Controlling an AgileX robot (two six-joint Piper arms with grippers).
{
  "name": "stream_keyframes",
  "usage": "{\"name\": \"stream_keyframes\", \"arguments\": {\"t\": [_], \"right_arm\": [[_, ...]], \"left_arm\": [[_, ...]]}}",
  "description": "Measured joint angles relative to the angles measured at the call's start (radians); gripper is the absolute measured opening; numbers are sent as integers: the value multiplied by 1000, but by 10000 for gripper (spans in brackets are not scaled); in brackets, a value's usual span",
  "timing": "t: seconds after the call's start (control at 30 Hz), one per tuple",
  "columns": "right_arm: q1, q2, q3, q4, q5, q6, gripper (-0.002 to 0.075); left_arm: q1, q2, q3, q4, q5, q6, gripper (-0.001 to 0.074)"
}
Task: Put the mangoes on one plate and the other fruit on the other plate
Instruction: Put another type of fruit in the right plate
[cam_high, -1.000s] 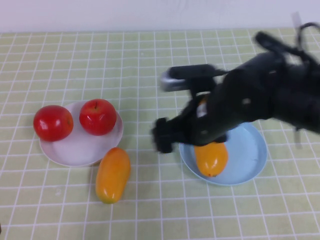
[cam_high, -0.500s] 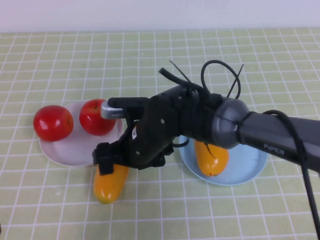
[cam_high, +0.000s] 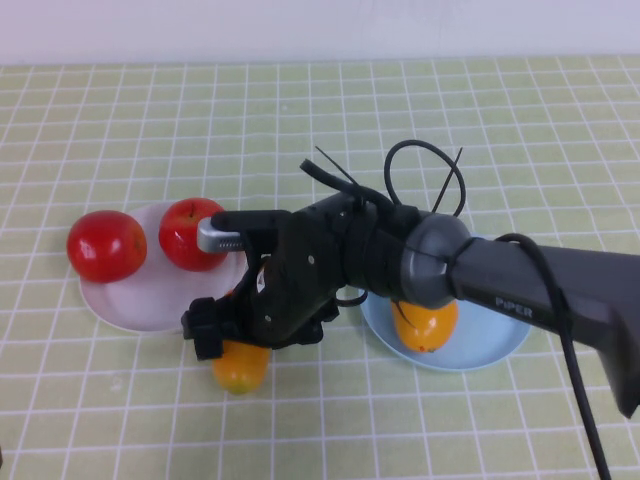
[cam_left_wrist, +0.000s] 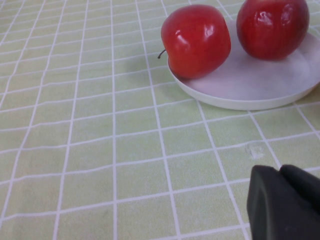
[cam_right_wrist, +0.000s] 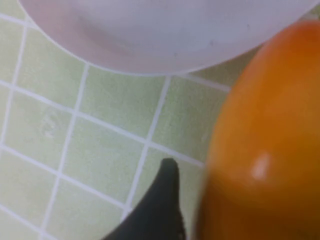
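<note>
Orange mango (cam_high: 240, 368) under right gripper (cam_high: 225, 335).

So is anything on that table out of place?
One oblong orange-yellow mango lies on the cloth beside the round white plate, not on the light blue plate. The right pincer is down over it. The left pincer sits away from the apples' plate, at the near left corner.

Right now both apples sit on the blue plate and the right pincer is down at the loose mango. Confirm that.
Wrong plate. In the high view both apples sit on the white plate; the blue plate holds a mango. The right pincer is down at the loose mango.
</note>
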Motion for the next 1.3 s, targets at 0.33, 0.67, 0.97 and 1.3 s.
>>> {"name": "stream_keyframes", "arguments": {"t": [0.33, 0.67, 0.97, 1.3], "right_arm": [[0, 10, 0, -18, 0, -53, 571], [0, -32, 0, -142, 80, -55, 517], [-93, -250, 33, -375, 220, 50, 517], [-295, -391, 289, -398, 204, 78, 516]], "left_arm": [[0, 0, 0, 0, 0, 0, 0], [0, 0, 0, 0, 0, 0, 0], [0, 0, 0, 0, 0, 0, 0], [0, 0, 0, 0, 0, 0, 0]]}}
